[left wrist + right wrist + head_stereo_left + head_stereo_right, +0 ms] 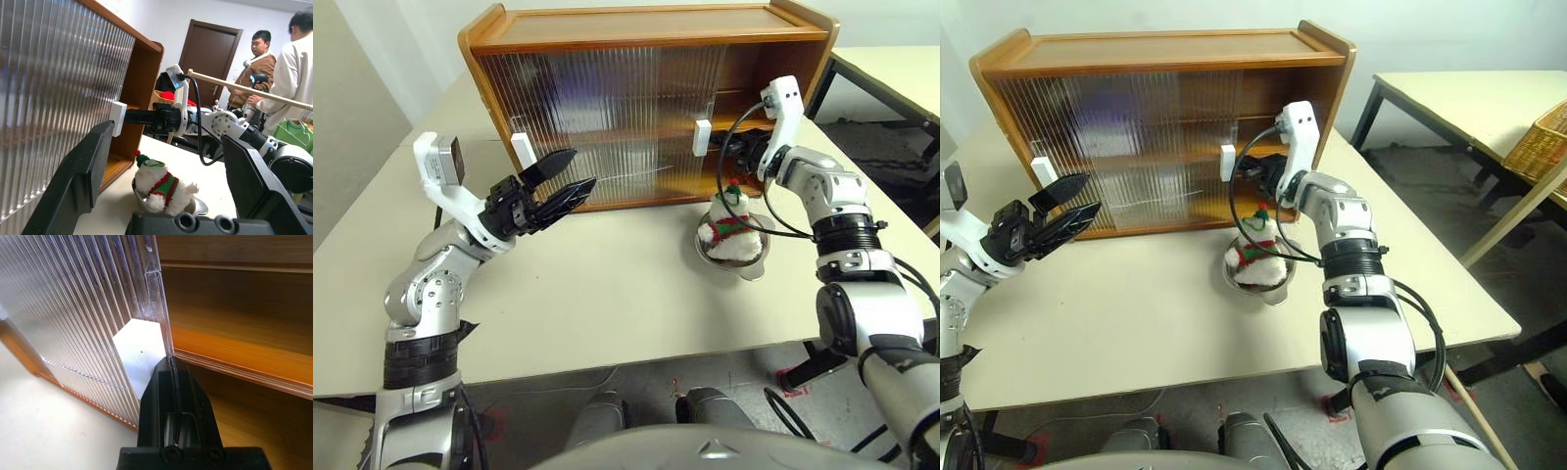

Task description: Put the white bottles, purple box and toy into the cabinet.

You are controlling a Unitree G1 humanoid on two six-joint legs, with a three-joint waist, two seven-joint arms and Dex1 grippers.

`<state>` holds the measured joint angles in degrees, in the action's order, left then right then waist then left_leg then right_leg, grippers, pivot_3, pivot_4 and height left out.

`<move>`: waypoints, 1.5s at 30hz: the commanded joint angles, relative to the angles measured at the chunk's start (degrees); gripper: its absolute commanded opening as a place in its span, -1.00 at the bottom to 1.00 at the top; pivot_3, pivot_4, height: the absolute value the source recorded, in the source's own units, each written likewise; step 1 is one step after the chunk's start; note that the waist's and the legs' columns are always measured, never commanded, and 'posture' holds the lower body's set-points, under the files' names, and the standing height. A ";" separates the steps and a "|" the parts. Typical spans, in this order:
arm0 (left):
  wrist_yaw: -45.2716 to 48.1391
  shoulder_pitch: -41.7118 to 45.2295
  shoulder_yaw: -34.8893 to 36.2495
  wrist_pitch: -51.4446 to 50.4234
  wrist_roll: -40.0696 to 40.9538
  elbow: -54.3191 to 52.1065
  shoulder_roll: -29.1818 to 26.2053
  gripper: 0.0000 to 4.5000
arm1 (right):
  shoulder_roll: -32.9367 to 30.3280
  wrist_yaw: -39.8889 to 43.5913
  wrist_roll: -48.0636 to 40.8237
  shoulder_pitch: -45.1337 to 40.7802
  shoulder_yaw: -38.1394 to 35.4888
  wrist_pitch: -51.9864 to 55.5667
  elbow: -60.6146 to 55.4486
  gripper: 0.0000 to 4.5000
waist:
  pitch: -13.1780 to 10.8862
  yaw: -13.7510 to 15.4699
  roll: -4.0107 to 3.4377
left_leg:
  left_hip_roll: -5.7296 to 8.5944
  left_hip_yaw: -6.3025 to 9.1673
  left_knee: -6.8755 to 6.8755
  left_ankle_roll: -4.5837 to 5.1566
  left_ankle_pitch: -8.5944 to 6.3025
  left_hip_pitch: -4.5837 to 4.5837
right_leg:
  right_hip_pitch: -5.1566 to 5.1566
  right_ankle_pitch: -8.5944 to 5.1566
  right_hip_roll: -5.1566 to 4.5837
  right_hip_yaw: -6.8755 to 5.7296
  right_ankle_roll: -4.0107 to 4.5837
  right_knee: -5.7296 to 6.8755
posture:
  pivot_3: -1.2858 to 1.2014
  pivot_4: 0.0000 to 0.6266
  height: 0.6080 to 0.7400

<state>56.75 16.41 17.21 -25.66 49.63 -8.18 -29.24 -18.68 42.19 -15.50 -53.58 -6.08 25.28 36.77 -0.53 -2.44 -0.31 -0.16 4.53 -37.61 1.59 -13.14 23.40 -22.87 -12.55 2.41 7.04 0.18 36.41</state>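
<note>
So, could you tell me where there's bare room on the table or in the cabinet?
Table is bare between the left gripper and the bowl. The cabinet's open right end looks free. It's crowded where the right gripper meets the door handle.

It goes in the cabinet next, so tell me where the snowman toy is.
The snowman toy sits in a steel bowl on the table's right side, in front of the cabinet, just below the right claw.

Robotics lab or test room, plain cream bench [607,294] carrying a wooden cabinet [646,39], second bench [1469,93] alongside, bare white walls [161,19], dark door [208,54], grey floor, 2 people [293,63] standing, wicker basket [1538,137] nearby
</note>
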 commanded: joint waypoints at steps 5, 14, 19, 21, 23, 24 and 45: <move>-1.20 -1.26 1.01 0.09 0.61 -2.38 -0.42 1.00 | 1.77 2.26 -1.04 -1.03 1.03 1.40 -0.42 -0.98 | 0.00 0.15 0.00 | 0.00 0.00 -0.01 -0.01 0.00 0.00 | 0.01 -0.01 0.00 0.00 0.03 0.02 | 0.07 -1.00 1.00; -2.34 -2.38 1.53 0.12 1.03 -3.66 -0.51 1.00 | 3.57 4.55 -1.32 -2.18 1.04 1.08 0.65 -0.98 | 0.00 1.20 0.00 | -0.01 0.01 -0.02 -0.06 0.02 0.00 | -0.05 -0.11 0.06 -0.01 0.20 0.25 | 0.09 -1.00 1.00; -2.99 -2.74 1.70 -0.09 1.31 -4.25 -0.48 1.00 | 5.18 4.98 -1.25 -3.83 0.99 0.14 2.93 -0.98 | 0.00 1.39 0.01 | -0.01 0.01 -0.02 -0.10 0.02 0.00 | -0.10 -0.14 0.07 -0.01 0.25 0.35 | 0.09 -1.00 1.00; -3.21 -2.82 1.72 -0.09 1.40 -4.41 -0.54 1.00 | 5.98 5.34 -1.13 -4.39 1.14 -0.73 3.75 -0.98 | 0.00 1.43 0.01 | -0.01 0.01 -0.03 -0.12 0.03 0.00 | -0.13 -0.17 0.07 -0.01 0.29 0.42 | 0.09 -1.00 1.00; -3.30 -2.82 1.72 -0.10 1.45 -4.42 -0.60 1.00 | 6.40 5.26 -0.97 -4.76 1.23 -1.25 4.41 -0.98 | 0.01 1.39 0.01 | -0.01 0.00 -0.04 -0.15 0.03 0.00 | -0.19 -0.20 0.08 0.01 0.33 0.55 | 0.09 -1.00 1.00; -3.29 -2.80 1.68 -0.08 1.42 -4.39 -0.61 1.00 | 6.53 5.25 -0.89 -4.92 1.26 -1.51 4.74 -0.98 | 0.01 1.38 0.01 | -0.01 0.00 -0.05 -0.16 0.03 0.00 | -0.24 -0.23 0.10 0.02 0.38 0.65 | 0.09 -1.00 1.00; 1.95 5.82 -4.65 1.07 -1.28 5.09 2.30 1.00 | -7.57 4.02 -4.29 9.63 -1.57 7.38 -18.41 -0.91 | 0.02 0.34 0.04 | -0.23 -0.07 -0.19 -0.41 0.19 -0.08 | -0.17 -0.22 0.32 0.00 0.46 0.89 | -0.04 -1.00 1.00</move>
<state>57.84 21.49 13.35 -25.06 49.26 -4.30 -27.09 -25.17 45.96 -18.42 -45.13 -6.65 30.35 22.05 -0.51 -2.09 -0.27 -0.39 4.46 -37.80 1.18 -12.94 23.30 -23.01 -12.77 2.73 7.04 0.63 37.31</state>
